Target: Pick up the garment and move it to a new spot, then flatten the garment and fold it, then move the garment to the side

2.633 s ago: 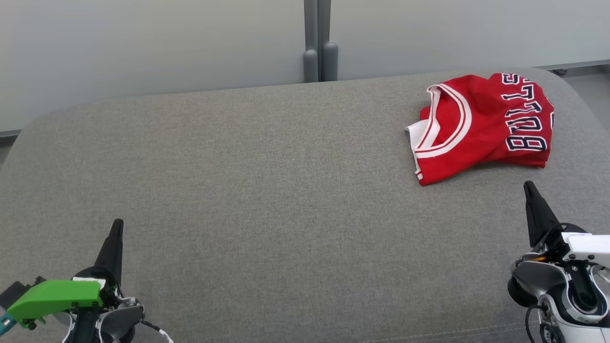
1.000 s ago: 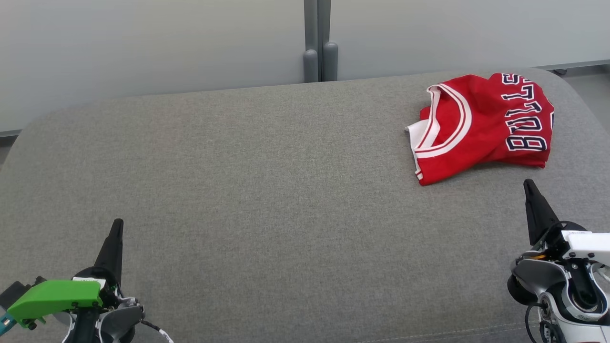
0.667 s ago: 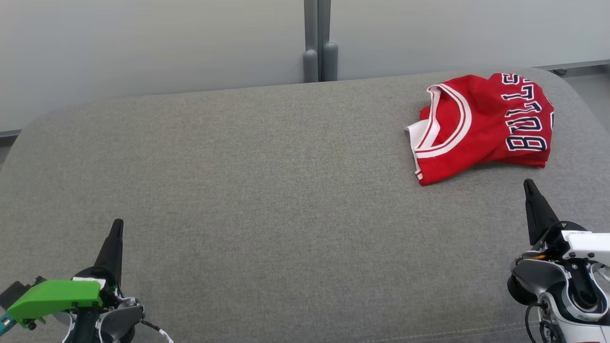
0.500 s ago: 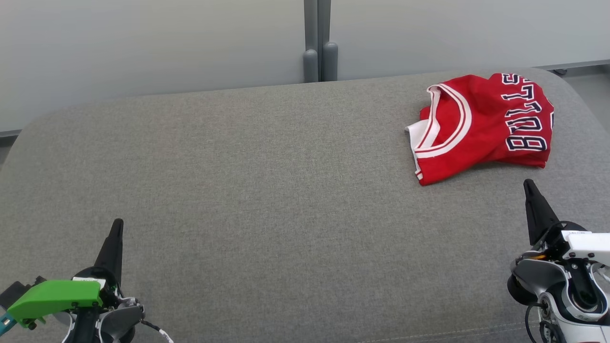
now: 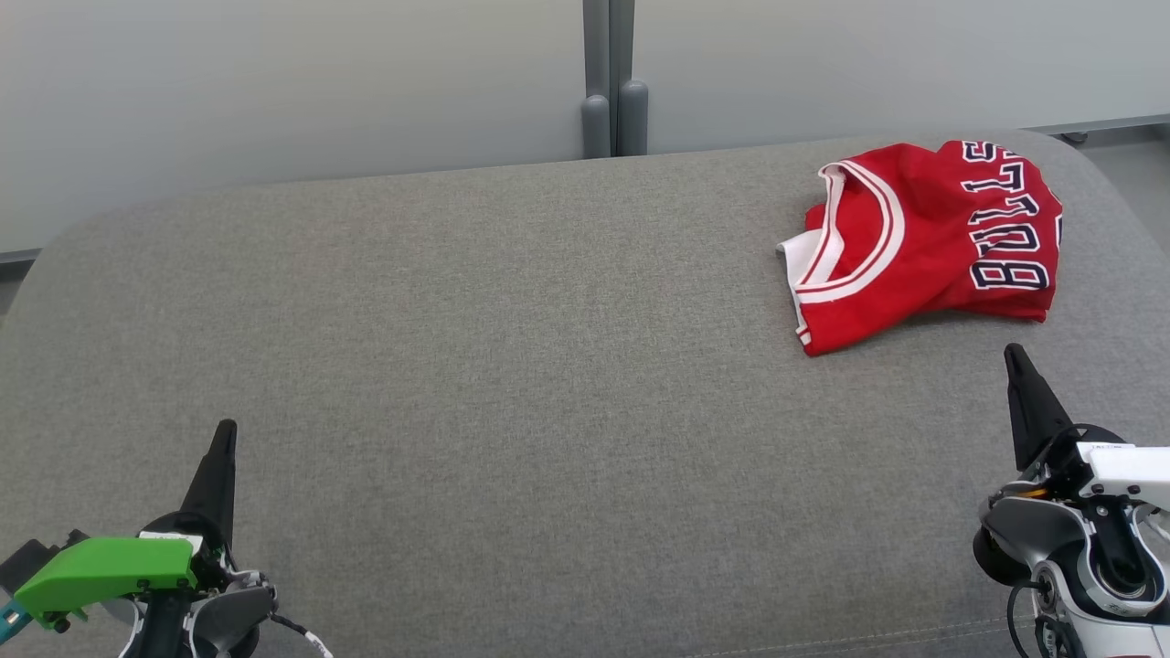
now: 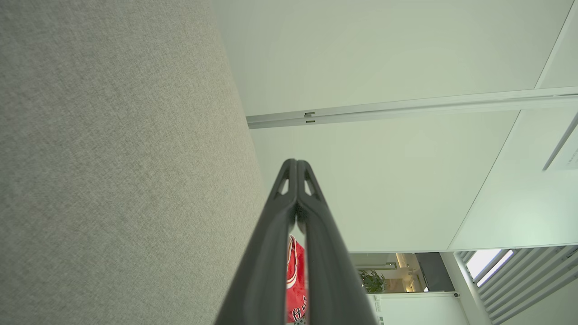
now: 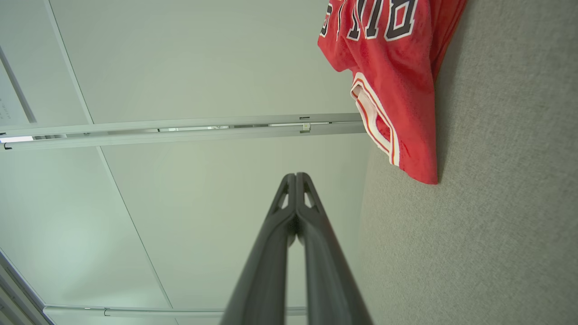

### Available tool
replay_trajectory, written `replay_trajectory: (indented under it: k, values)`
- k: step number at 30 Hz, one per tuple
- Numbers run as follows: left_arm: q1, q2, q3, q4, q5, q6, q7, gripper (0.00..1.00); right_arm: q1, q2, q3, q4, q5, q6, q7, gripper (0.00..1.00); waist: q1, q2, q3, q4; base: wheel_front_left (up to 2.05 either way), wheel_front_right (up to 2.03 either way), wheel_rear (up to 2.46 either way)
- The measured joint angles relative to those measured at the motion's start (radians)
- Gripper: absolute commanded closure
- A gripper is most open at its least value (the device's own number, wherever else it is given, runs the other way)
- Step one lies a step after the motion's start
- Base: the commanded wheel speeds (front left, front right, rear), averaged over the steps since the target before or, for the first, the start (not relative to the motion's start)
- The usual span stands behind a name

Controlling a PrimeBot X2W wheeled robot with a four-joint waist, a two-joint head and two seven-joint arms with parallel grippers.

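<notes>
The garment (image 5: 928, 242) is a red jersey with white trim and dark lettering, lying bunched at the far right of the grey cushioned surface (image 5: 512, 384). The right wrist view shows it too, garment (image 7: 397, 76) at the upper right, and a sliver of garment (image 6: 294, 289) shows between the fingers in the left wrist view. My left gripper (image 5: 225, 428) rests at the lower left, shut and holding nothing, tips together (image 6: 296, 161). At the lower right my right gripper (image 5: 1011, 351) is shut and empty (image 7: 295, 175), a short way in front of the jersey.
Pale wall panels rise behind the cushion, with a grey vertical post (image 5: 610, 78) at the middle. The cushion's rounded edges fall away at left and right. A wide stretch of bare grey fabric lies between the two grippers.
</notes>
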Motion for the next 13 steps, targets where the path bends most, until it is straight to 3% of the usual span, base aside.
replay_trajectory:
  k: [13]
  values:
    - [0.000,0.000,0.000,0.000,0.000,0.000,0.000,1.00,0.000,0.000,0.000,0.000,0.000,0.000,0.000,1.00,0.0001,0.0000,0.000,0.000,0.00,0.00,0.00]
